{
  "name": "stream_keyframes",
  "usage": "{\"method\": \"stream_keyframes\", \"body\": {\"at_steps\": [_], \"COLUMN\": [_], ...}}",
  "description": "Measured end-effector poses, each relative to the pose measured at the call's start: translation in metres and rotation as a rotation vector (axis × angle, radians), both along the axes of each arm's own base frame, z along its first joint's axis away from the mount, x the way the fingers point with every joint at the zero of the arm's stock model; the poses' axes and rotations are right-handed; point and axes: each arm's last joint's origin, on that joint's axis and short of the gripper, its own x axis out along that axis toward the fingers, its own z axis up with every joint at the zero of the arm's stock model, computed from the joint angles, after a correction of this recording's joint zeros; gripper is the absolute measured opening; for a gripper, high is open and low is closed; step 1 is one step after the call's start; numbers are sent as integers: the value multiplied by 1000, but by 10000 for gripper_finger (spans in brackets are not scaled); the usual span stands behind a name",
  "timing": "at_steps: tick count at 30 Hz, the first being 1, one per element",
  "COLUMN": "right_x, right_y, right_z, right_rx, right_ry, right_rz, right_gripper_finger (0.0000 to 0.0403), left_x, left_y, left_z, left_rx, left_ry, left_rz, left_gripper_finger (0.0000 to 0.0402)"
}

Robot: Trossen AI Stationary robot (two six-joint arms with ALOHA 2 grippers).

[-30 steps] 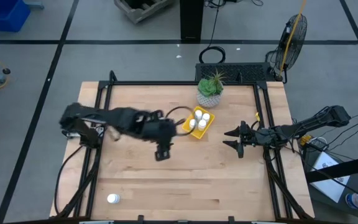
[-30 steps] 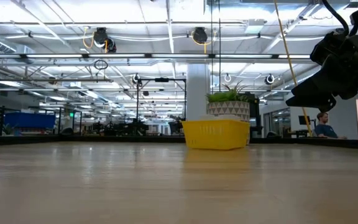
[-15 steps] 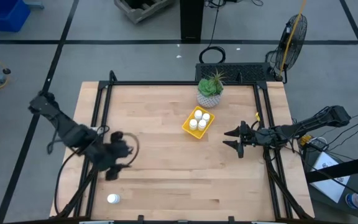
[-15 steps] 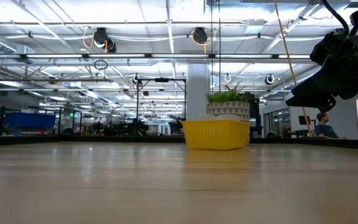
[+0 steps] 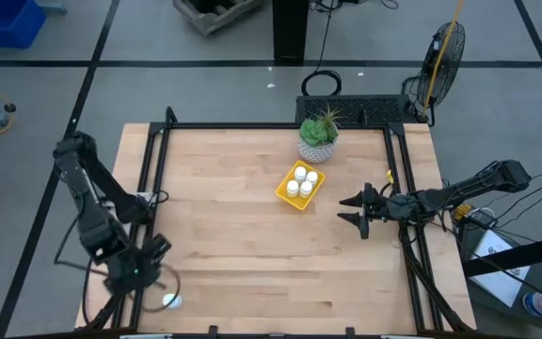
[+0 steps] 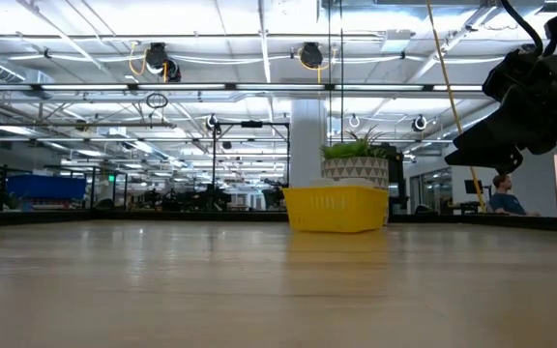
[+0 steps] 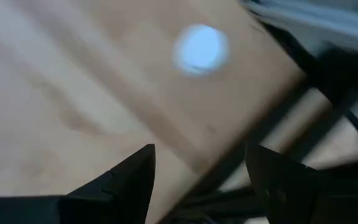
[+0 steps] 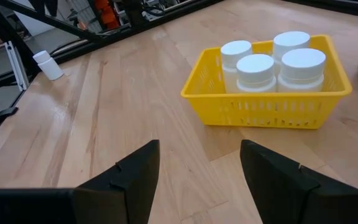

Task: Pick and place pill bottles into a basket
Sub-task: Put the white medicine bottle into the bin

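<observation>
Your left gripper (image 5: pixel 139 273), fingers wide, blurs the lone pill bottle (image 5: pixel 170 301) at lower left. Four pill bottles (image 8: pixel 272 62) fill the yellow basket (image 5: pixel 285 195). Your right gripper (image 5: pixel 351 210) waits, fingers wide.

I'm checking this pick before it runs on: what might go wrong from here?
The last pill bottle stands close to the table's front-left corner, so a nudge from the open left claw might knock it off. The basket already holds four bottles, so a fifth may sit crooked. The right claw, open, waits beside the basket.
</observation>
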Motion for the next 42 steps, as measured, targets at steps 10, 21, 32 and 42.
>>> {"method": "stream_keyframes", "body": {"at_steps": [10, 21, 32, 42], "right_x": [0, 0, 0, 0], "right_y": [0, 0, 0, 0], "right_z": [0, 0, 0, 0], "right_rx": [0, 0, 0, 0], "right_ry": [0, 0, 0, 0], "right_rz": [0, 0, 0, 0], "right_gripper_finger": [215, 215, 215, 215], "left_x": [-1, 11, 23, 25], "left_y": [-22, -40, -66, -69], "left_z": [2, -15, -40, -54], "left_rx": [-115, -3, -2, 24], "left_ry": [-112, -238, -211, -170], "left_rz": [-248, -313, -313, -292], "left_gripper_finger": [253, 253, 253, 253]}}
